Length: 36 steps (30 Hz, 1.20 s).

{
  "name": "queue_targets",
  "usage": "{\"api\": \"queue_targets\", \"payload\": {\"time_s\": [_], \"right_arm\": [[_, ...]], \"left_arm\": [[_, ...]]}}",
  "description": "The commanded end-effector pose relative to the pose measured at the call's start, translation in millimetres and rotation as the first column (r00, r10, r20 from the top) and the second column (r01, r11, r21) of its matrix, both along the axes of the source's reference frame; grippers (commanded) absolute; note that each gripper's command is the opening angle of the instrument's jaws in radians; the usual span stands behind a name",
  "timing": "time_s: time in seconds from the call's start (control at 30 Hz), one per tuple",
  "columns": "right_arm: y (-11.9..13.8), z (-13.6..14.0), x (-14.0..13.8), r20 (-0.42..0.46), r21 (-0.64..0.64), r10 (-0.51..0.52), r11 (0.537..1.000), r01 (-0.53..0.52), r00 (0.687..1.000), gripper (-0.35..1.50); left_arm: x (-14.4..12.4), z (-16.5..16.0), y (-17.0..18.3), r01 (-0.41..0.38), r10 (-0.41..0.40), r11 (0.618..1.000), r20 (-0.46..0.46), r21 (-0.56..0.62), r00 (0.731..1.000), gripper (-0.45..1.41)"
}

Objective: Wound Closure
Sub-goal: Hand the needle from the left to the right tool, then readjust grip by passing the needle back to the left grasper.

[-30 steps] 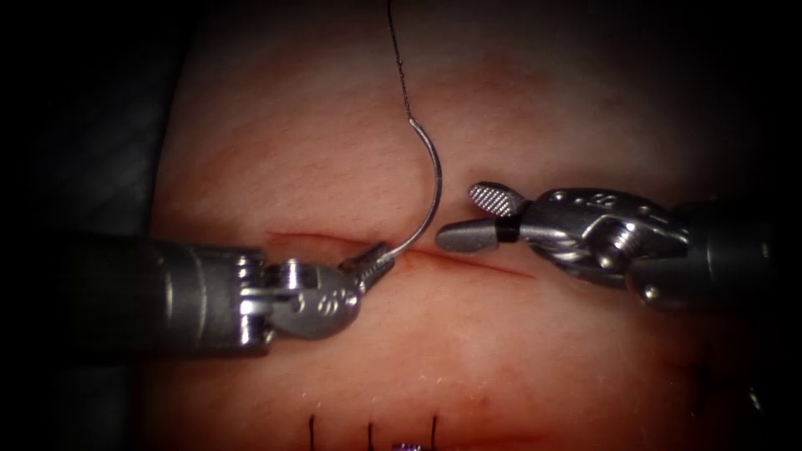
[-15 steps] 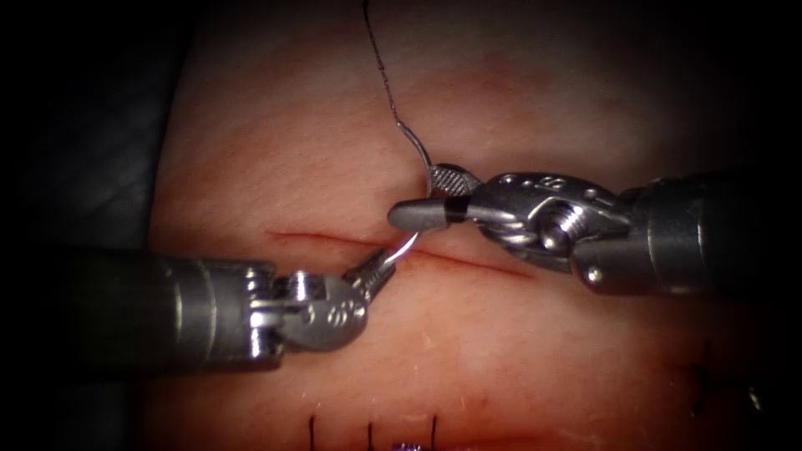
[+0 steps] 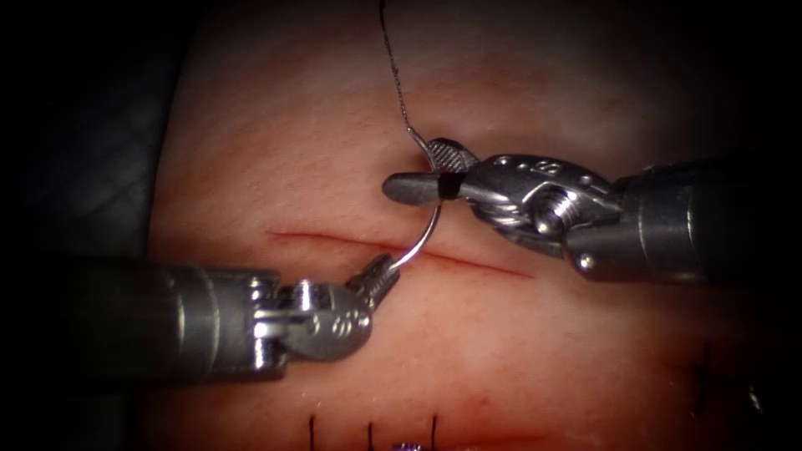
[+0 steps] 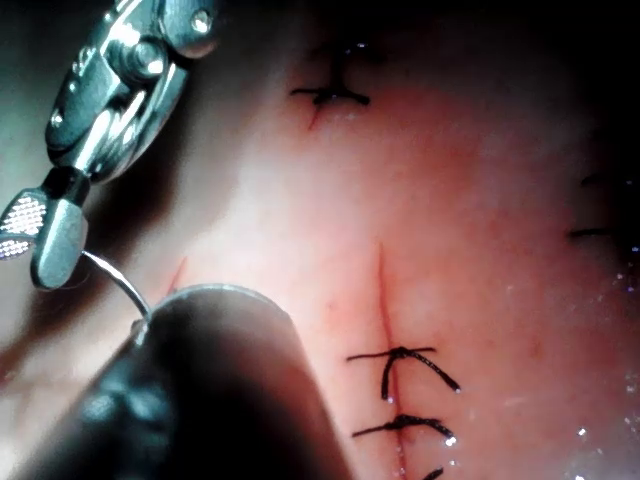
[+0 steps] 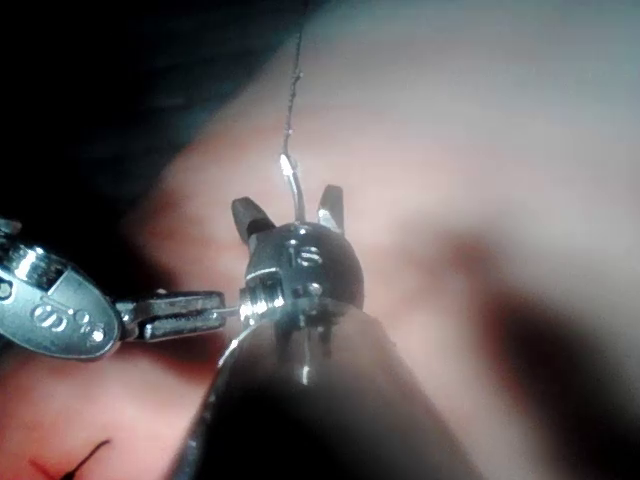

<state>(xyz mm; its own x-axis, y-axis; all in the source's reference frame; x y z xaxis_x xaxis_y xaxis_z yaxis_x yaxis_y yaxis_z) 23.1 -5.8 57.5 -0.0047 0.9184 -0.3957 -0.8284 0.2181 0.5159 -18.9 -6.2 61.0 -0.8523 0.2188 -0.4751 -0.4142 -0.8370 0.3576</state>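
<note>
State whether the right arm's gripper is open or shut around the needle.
Open. The right gripper has its jaws spread, with the needle passing between them, not clamped. The left gripper is shut on the needle's end.

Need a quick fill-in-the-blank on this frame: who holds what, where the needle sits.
1. The left tool's end effector is shut on the ____ near its tip end.
2. The right tool's end effector has its jaws ____ around the needle near the thread end.
3. The thread runs from the needle's ____ end.
4. The cut has ____ needle in it.

Missing: needle; open; upper; no
</note>
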Motion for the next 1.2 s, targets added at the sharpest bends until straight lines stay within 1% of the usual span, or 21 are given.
{"api": "queue_targets", "payload": {"time_s": [0.03, 0.07, 0.1, 0.37, 0.4, 0.43, 0.47, 0.53, 0.57, 0.6, 0.67, 0.77, 0.83, 0.9, 0.97, 1.0, 1.03, 1.07, 1.13, 1.17, 1.2], "right_arm": [[-0.4, 0.5, 0.6, -0.002, -0.002, -0.004, 1.0, 0.004, 1.0, 0.07], [-0.5, 0.6, 0.6, 0.0, -0.003, -0.003, 1.0, 0.003, 1.0, -0.21], [-0.6, 0.6, 0.7, 0.002, 0.0, -0.007, 1.0, 0.007, 1.0, -0.35], [-0.9, 0.8, 0.7, 0.01, 0.026, -0.009, 1.0, 0.009, 1.0, -0.35], [-0.9, 0.7, 0.6, 0.011, 0.028, -0.012, 1.0, 0.011, 1.0, -0.35], [-0.9, 0.7, 0.6, 0.011, 0.029, -0.012, 1.0, 0.012, 1.0, -0.35], [-0.9, 0.6, 0.5, 0.011, 0.031, -0.015, 0.999, 0.014, 1.0, -0.35], [-0.9, 0.6, 0.3, 0.004, 0.024, -0.009, 1.0, 0.009, 1.0, -0.35], [-0.8, 0.5, 0.2, -0.007, 0.017, 0.004, 1.0, -0.004, 1.0, -0.35], [-0.7, 0.5, 0.0, -0.013, 0.008, 0.002, 1.0, -0.002, 1.0, -0.35], [-0.5, 0.4, -0.3, -0.031, -0.018, -0.016, 1.0, 0.015, 0.999, -0.35], [-0.2, 0.4, -0.9, -0.089, -0.036, -0.058, 0.998, 0.055, 0.994, -0.35], [0.0, 0.3, -1.3, -0.089, -0.066, -0.095, 0.994, 0.09, 0.991, -0.35], [0.1, 0.2, -1.6, -0.09, -0.106, -0.122, 0.988, 0.112, 0.988, -0.35], [0.1, 0.2, -1.7, -0.085, -0.163, -0.169, 0.975, 0.153, 0.982, -0.35], [0.1, 0.2, -1.8, -0.08, -0.2, -0.207, 0.962, 0.188, 0.975, -0.35], [0.2, 0.1, -1.8, -0.076, -0.228, -0.235, 0.95, 0.213, 0.969, -0.35], [0.2, 0.1, -1.9, -0.092, -0.248, -0.261, 0.941, 0.232, 0.961, -0.35], [0.1, 0.1, -1.9, -0.103, -0.297, -0.316, 0.915, 0.274, 0.943, -0.35], [0.1, 0.0, -1.9, -0.106, -0.325, -0.345, 0.899, 0.295, 0.933, -0.35], [0.1, 0.1, -1.9, -0.115, -0.334, -0.356, 0.893, 0.301, 0.928, -0.35]], "left_arm": [[-0.5, 0.4, -0.1, -0.001, 0.001, 1.0, -0.002, -0.003, 1.0, -0.45], [-0.5, 0.4, -0.1, -0.003, 0.003, 1.0, -0.004, -0.007, 1.0, -0.45], [-0.6, 0.3, -0.1, 0.0, 0.0, 1.0, -0.004, -0.008, 1.0, -0.45], [-0.5, 0.2, 0.3, -0.061, 0.061, 0.997, 0.006, -0.039, 0.998, -0.45], [-0.4, 0.2, 0.3, -0.056, 0.056, 0.998, 0.008, -0.041, 0.998, -0.37], [-0.3, 0.2, 0.5, -0.05, 0.051, 0.998, 0.014, -0.045, 0.999, 0.04], [-0.3, 0.2, 0.7, -0.046, 0.047, 0.998, 0.023, -0.05, 0.999, 0.22], [-0.2, 0.1, 1.0, -0.039, 0.043, 0.997, 0.066, -0.061, 0.997, 0.37], [-0.2, 0.1, 1.2, -0.009, 0.016, 0.998, 0.119, -0.059, 0.993, 0.69], [-0.2, 0.0, 1.3, 0.009, -0.001, 0.999, 0.155, -0.054, 0.988, 0.91], [-0.2, -0.2, 1.6, 0.024, -0.015, 0.999, 0.211, -0.042, 0.977, 1.11], [0.0, -0.6, 1.5, 0.043, -0.04, 0.999, 0.312, -0.001, 0.949, 1.14], [0.2, -0.9, 1.4, 0.025, -0.05, 0.997, 0.393, 0.068, 0.918, 1.11], [0.5, -1.1, 1.2, -0.019, -0.066, 0.986, 0.496, 0.164, 0.866, 1.04], [0.8, -1.1, 1.1, -0.073, -0.081, 0.97, 0.587, 0.234, 0.806, 0.98], [0.9, -1.2, 1.1, -0.103, -0.099, 0.957, 0.64, 0.271, 0.762, 0.96], [1.0, -1.2, 1.1, -0.13, -0.111, 0.947, 0.677, 0.294, 0.727, 0.94], [1.0, -1.2, 1.1, -0.162, -0.127, 0.934, 0.717, 0.319, 0.685, 0.94], [1.0, -1.3, 1.2, -0.206, -0.149, 0.913, 0.759, 0.352, 0.634, 0.94], [1.0, -1.3, 1.2, -0.237, -0.166, 0.898, 0.782, 0.372, 0.601, 0.94], [1.0, -1.3, 1.3, -0.256, -0.171, 0.89, 0.797, 0.378, 0.579, 0.93]]}}
